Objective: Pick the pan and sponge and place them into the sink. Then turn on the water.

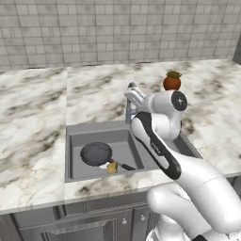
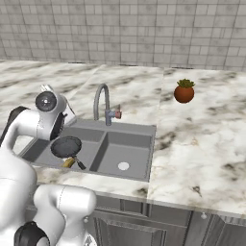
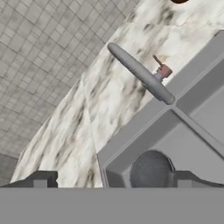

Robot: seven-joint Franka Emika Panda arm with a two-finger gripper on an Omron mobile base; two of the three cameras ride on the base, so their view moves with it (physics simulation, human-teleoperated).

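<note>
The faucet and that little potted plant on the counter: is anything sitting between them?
Nothing. In the right base view, only bare marble counter stretches between the faucet and the potted plant.

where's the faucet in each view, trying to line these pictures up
left base view: the faucet is near centre, behind the sink, mostly covered by the arm.
right base view: faucet left of centre, arching over the sink's back rim.
hand view: faucet seen from above, upper middle, a grey bar slanting to the basin divider.
shared landmark: the pan in the basin.
</note>
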